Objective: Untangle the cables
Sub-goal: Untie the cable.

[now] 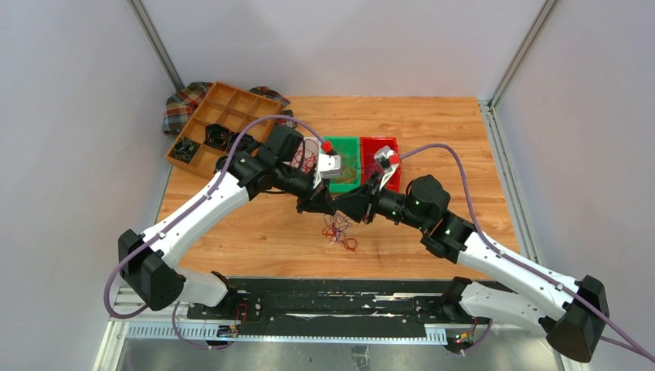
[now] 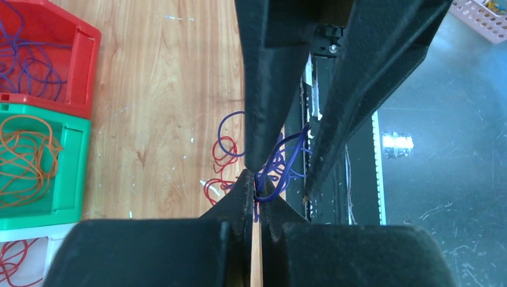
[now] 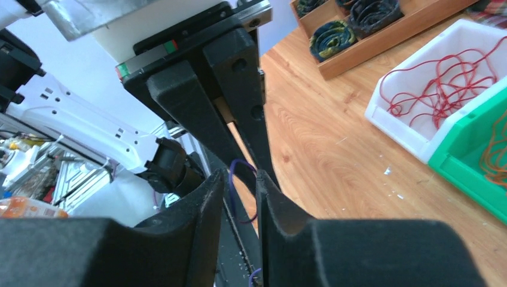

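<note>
Now | handling: cables [image 1: 340, 229] look hair-light, limp, snag-prone; probably best pinched at one free loop | look: loose red-and-purple clump on counter [image 1: 255, 232], below both arms | left end effector [image 2: 257, 188]: clenched on raised purple strand [image 2: 287, 152] | right end effector [image 3: 239, 179]: slightly parted, purple loop between, ungripped

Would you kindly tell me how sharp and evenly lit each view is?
Top external view: even, soft light, sharp throughout, faint shadows on the table. Left wrist view: the left fingers are featureless black, the purple cable crisp, glare on the floor. Right wrist view: white bin bright, left background soft.
</note>
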Robot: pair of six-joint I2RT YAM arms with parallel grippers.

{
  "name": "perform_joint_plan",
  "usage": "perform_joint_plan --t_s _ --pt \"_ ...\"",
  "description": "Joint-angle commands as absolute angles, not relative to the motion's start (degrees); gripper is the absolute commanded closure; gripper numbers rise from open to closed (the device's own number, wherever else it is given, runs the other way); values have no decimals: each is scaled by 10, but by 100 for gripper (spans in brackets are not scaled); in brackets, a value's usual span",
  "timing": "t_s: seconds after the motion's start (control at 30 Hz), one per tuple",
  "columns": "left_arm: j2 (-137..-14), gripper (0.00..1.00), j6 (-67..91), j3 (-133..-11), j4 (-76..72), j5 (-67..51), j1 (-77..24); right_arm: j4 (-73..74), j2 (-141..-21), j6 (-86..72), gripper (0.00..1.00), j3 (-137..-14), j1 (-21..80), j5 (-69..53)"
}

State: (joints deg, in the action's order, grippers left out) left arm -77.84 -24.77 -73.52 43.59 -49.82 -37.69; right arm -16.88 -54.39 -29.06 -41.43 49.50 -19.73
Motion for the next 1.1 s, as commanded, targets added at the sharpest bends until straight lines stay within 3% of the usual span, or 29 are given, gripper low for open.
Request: perform_joint_plan --t_s 0.0,0.17,0.3,0.47,0.67,0.73,0.87,1.07 --pt "-747 99 -217 -732 419 -507 -373 -173 -500 -282 64 -404 501 -129" --pt "-740 99 -206 -740 427 -494 -364 -168 -426 -256 44 -352 501 -50" --pt "-737 99 -181 -744 421 -498 -359 -181 -408 -228 36 -321 501 -85" --pt "-738 99 -151 -756 411 -508 -354 -216 -442 -220 34 -317 503 -134" --pt "-738 99 -132 -772 412 -505 -354 -226 -518 -186 33 -362 535 -104" --pt "-737 99 -129 -777 416 -507 -353 -224 -545 -174 40 -372 545 -77" --pt "-732 99 -135 -793 440 -511 -352 -224 -565 -178 65 -375 551 -18" --pt "-724 99 -158 -816 476 -490 -349 -243 -528 -194 86 -319 551 12"
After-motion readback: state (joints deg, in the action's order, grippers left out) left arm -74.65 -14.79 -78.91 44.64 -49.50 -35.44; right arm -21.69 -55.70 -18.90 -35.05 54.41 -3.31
